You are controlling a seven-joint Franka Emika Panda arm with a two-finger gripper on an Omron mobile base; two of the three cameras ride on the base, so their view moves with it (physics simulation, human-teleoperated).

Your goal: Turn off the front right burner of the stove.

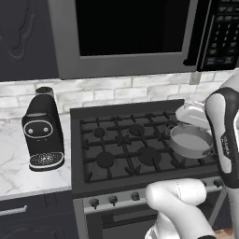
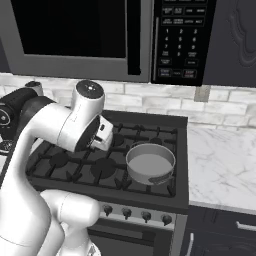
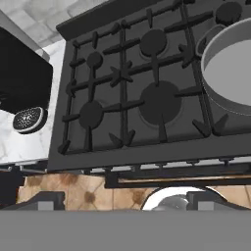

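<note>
Arm raised above the stove [image 2: 100,165], its hand looking down on the grates.
The stove sits between marble counters; a grey pot [image 2: 150,162] rests on its right burner, at 3 o'clock from centre. Knobs [image 2: 135,214] line the silver strip. The gripper [image 3: 125,201] is wide open.

Flat, even rendered light with no clear source and no hard cast shadows. The marble counter [image 2: 225,165] and tile wall [image 1: 116,91] read bright, while the stove [image 1: 135,144] grates and the microwave [image 1: 130,28] door stay nearly black with little detail. A soft sheen lies on the grey pot [image 2: 150,162] and on the white arm [image 2: 55,130]. All three views are low in resolution and slightly soft, with jagged edges on the grates; the hand view is tilted, without visible edge distortion
</note>
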